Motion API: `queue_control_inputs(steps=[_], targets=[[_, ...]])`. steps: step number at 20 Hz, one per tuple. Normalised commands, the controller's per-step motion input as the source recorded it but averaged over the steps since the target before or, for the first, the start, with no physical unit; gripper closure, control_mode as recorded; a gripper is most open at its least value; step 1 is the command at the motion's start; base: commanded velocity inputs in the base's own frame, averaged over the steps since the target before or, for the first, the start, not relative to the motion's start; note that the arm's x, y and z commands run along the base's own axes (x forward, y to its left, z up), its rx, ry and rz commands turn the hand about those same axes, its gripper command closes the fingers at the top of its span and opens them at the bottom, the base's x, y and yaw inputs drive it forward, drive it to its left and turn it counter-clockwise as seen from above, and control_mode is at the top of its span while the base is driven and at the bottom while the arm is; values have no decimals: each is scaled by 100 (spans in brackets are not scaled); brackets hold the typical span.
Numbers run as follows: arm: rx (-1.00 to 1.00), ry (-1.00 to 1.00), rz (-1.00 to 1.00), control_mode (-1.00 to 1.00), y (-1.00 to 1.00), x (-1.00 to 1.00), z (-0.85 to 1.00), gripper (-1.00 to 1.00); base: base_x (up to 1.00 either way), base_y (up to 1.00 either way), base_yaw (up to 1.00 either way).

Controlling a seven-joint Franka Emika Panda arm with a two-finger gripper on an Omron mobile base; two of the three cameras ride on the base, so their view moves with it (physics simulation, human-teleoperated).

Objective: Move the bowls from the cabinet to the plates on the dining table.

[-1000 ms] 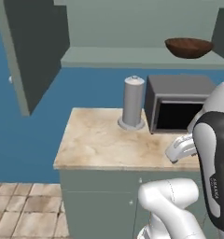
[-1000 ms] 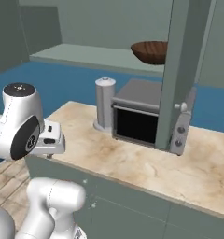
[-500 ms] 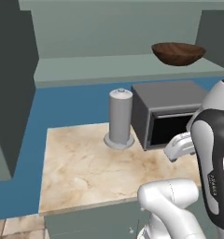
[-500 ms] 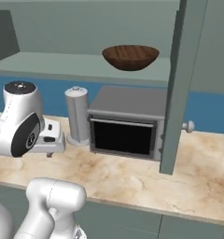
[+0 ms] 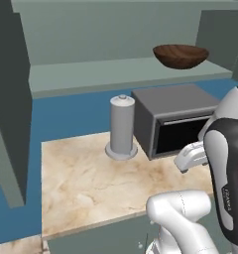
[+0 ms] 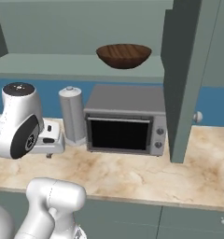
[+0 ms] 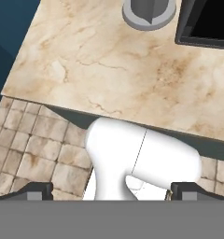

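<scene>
A dark brown wood-grain bowl [image 5: 180, 55] [image 6: 123, 55] sits upright on the pale green shelf [image 5: 116, 72] of the open cabinet [image 6: 184, 79], above the toaster oven. My gripper [image 7: 111, 191] hangs low in front of the counter, well below the bowl, and points down. Its two dark fingertips [image 7: 37, 189] stand far apart at the bottom of the hand view with nothing between them, so it is open. The plates and the dining table are out of view.
A grey toaster oven [image 5: 175, 119] [image 6: 125, 119] and a tall grey cylinder [image 5: 122, 126] [image 6: 73, 114] stand on the marble counter [image 5: 86, 183] [image 7: 109, 60]. Open cabinet doors hang at the left [image 5: 9, 99] and right. Tiled floor [image 7: 30, 149] lies below.
The whole scene has shifted in both base views: the base has moved along and closer to the counter, now facing the oven and shelf more squarely. The gripper stays open.
</scene>
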Motion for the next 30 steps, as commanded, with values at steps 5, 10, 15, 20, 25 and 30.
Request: queue_control_inputs(steps=[5, 10, 15, 20, 25, 30], targets=[[0, 0, 0, 100, 0, 0, 0, -100, 85, 20, -12], [0, 0, 0, 100, 0, 0, 0, -100, 0, 0, 0], [0, 0, 0, 100, 0, 0, 0, -100, 0, 0, 0], [0, 0, 0, 100, 0, 0, 0, -100, 0, 0, 0], [0, 0, 0, -100, 0, 0, 0, -100, 0, 0, 0], [3, -23, -1, -100, -11, -54, 12, -100, 0, 0, 0]])
